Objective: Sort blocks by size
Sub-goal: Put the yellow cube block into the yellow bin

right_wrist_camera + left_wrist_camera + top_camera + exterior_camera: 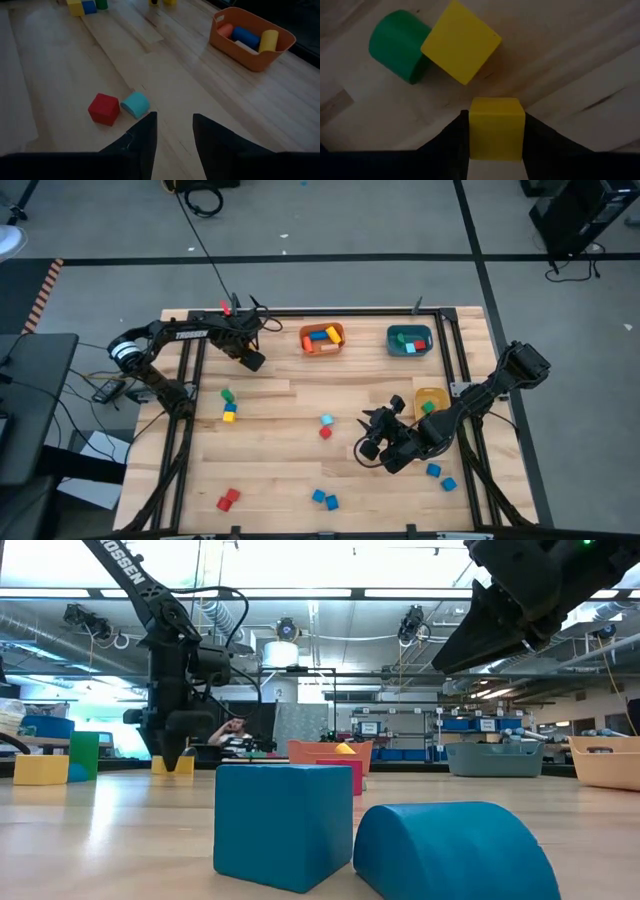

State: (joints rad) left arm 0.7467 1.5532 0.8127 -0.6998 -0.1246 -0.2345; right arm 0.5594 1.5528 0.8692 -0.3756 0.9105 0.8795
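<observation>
A: Okay, left gripper point(496, 131)?
B: Clamped on a small yellow block point(496, 127), by the desk's point(280, 470) far-left edge. Rigid, light, smooth; flat opposite faces suit it.
A: Right gripper point(174, 131)?
B: Parted, empty, near-right.

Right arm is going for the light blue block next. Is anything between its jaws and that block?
Nothing visible. Only bare table lies between the right gripper and the light blue block. The red cube sits beside the block, not in front.
</observation>
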